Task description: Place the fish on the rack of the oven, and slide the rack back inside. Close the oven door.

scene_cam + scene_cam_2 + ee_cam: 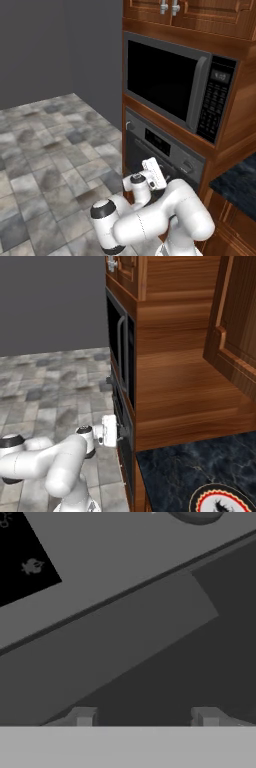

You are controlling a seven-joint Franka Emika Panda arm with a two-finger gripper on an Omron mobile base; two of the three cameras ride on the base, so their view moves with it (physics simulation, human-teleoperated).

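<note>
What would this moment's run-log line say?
stage: oven door pushed shut | gripper: open and empty, at door face | oven door: closed

- The oven (162, 150), grey and built into the wood cabinet column, sits directly below the microwave, its control strip carrying a dark display and round knobs.
- The oven door (150, 662) is up and shut against the front, a flat dark grey panel with a long bar handle running across it just under the control strip.
- In the right base view the oven (121, 431) shows edge-on, flush with the cabinet.
</note>
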